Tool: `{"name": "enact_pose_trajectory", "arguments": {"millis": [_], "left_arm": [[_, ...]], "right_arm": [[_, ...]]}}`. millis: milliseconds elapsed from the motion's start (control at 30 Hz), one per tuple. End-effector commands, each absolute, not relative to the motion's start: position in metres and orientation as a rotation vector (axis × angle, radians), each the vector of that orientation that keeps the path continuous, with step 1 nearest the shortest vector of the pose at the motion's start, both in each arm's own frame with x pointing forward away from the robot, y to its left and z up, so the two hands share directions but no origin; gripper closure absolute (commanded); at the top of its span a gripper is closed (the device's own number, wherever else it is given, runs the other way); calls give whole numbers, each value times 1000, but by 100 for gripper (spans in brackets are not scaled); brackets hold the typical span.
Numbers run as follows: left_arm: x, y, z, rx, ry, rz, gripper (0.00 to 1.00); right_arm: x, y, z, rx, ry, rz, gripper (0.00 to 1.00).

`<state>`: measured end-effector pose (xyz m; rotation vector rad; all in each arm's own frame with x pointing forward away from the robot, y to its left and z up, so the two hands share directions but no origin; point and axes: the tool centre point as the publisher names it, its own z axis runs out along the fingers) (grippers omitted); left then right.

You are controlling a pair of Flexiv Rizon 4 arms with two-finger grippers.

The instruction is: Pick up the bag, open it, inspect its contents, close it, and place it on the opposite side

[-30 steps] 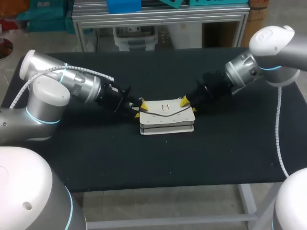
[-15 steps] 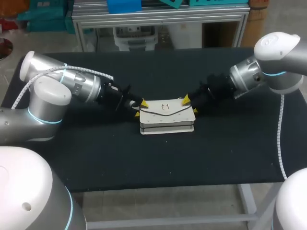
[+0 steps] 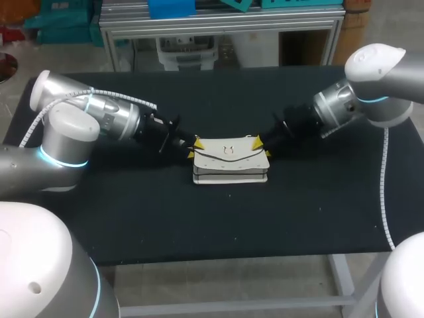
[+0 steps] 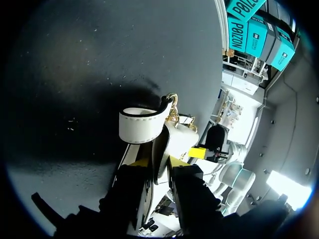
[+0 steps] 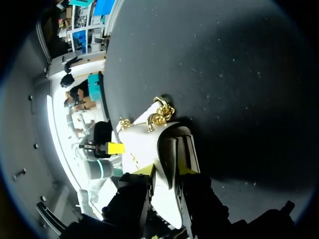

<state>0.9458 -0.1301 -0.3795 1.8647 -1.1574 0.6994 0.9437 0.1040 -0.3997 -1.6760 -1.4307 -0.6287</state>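
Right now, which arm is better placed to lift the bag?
Neither clearly; they mirror each other. The left claw pinches the bag's left end, and the right claw pinches its right end. I would lift with both together, so that it stays level.

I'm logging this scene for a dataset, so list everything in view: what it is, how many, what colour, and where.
table: one, black, under everything.
bag: one, white, lying flat at the table's middle, between the two tools.
strap: one, white with a dark edge, looped ahead of the left tool.
chain links: two clusters, gold, one at each end of the bag.
left tool: one, yellow tips, shut on the bag's end on its own side.
right tool: one, yellow tips, shut on the bag's other end.
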Motion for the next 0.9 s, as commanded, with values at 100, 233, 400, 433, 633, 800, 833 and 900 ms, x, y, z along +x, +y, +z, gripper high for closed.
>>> {"name": "enact_pose_trajectory", "arguments": {"millis": [100, 233, 400, 433, 633, 800, 833, 900], "left_arm": [[937, -132, -374, 1871, -1191, 758, 77], [931, -132, -365, 1863, -1212, 788, 53], [933, -133, -361, 1859, -1211, 800, 85], [934, -133, -361, 1858, -1210, 801, 89], [934, -136, -358, 1845, -1215, 808, 100], [934, -137, -362, 1848, -1222, 807, 100], [934, -137, -363, 1847, -1222, 809, 100], [933, -137, -364, 1841, -1231, 815, 100]], "right_arm": [[944, 107, -389, -1662, -1482, -683, 67], [943, 107, -371, -1657, -1519, -722, 0], [944, 107, -363, -1662, -1538, -740, 44], [944, 107, -363, -1662, -1543, -744, 51], [942, 111, -359, -1650, -1562, -762, 100], [941, 112, -363, -1646, -1573, -758, 100], [940, 112, -365, -1646, -1574, -759, 100], [939, 111, -369, -1645, -1574, -763, 100]]}}
